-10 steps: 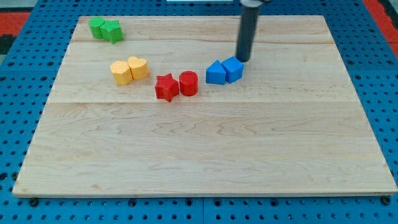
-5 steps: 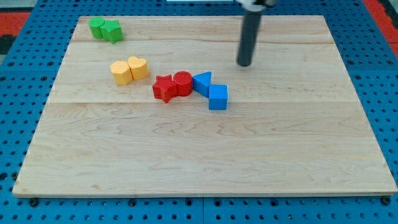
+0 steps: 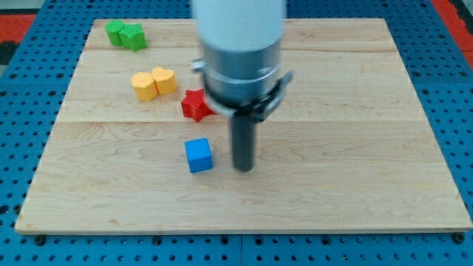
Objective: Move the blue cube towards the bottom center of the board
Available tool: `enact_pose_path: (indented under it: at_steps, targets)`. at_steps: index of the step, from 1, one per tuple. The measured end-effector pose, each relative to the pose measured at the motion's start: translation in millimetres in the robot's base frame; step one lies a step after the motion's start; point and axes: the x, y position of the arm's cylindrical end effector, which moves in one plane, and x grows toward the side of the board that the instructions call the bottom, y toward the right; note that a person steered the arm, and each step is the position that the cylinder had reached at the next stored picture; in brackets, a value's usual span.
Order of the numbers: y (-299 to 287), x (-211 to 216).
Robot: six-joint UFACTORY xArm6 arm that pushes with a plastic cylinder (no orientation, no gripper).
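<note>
The blue cube (image 3: 198,156) lies on the wooden board (image 3: 355,185), left of centre in the lower half. My tip (image 3: 243,169) stands just to the cube's right, a small gap apart, not touching it. The arm's grey body fills the view's upper middle and hides the red cylinder and the other blue block.
A red star block (image 3: 194,105) sits above the cube, partly behind the arm. Two yellow blocks (image 3: 154,83) lie up and to the left. Two green blocks (image 3: 124,34) sit at the board's top left corner.
The blue cube has moved down and to the left, away from the red blocks. My tip has come down from the upper right to beside the cube. The arm now hides the red cylinder and other blue block.
</note>
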Motion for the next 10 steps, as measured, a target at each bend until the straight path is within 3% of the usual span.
enact_pose_path:
  at_steps: [1,2,3,4,5,6,7,8,9,10]
  targets:
    - [-47.9,-33.0]
    - [-98.9,-7.2]
    - [-50.9,12.1]
    - [-82.7,-29.6]
    - [-181.5,1.3]
    - [-120.4,34.5]
    - [-88.8,31.0]
    - [-92.4,-34.7]
    - [28.6,-71.2]
    - [95.8,-133.6]
